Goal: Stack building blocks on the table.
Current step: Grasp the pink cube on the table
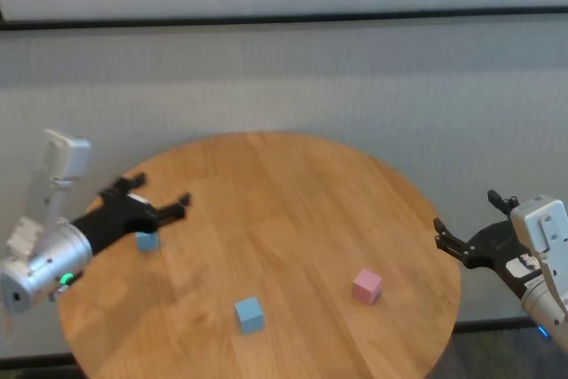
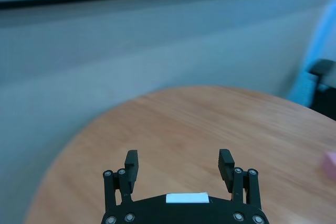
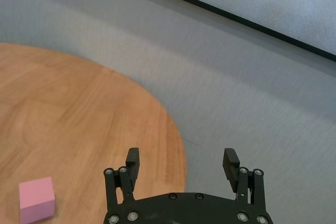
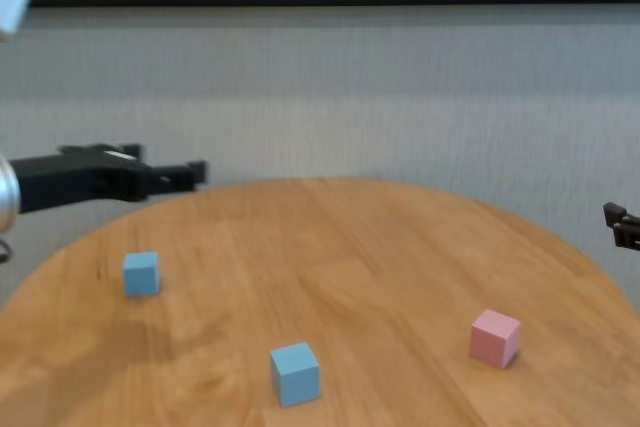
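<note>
On the wooden table, three unstacked matte cubes, two light blue, one pink; both pincers spread.

A bare test room: round wooden table before a plain grey wall with a black strip.

Left blue block partly behind left end effector.

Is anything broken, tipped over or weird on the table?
Nothing stands out. The pink block and two light blue blocks sit flat and apart on the round wooden table, none stacked yet. Both pincers are open: left over the table, right beside it.
</note>
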Available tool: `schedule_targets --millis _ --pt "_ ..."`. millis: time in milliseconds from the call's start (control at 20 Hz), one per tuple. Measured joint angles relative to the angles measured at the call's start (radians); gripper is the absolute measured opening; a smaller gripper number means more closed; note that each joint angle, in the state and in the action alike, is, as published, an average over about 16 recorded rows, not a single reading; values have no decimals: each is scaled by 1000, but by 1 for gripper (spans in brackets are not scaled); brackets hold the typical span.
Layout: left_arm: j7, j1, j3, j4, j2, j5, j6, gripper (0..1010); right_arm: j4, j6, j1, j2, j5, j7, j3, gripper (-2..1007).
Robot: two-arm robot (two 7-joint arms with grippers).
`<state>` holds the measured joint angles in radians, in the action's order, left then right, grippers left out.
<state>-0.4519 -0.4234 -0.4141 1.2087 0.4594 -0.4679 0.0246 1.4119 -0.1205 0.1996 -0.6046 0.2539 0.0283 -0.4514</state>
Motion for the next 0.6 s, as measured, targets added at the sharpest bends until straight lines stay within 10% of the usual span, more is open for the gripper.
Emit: schedule_targets --millis 600 --pt "151 58 87 27 -5 28 -50 1000 13 15 -6 -3 14 -19 4 1001"
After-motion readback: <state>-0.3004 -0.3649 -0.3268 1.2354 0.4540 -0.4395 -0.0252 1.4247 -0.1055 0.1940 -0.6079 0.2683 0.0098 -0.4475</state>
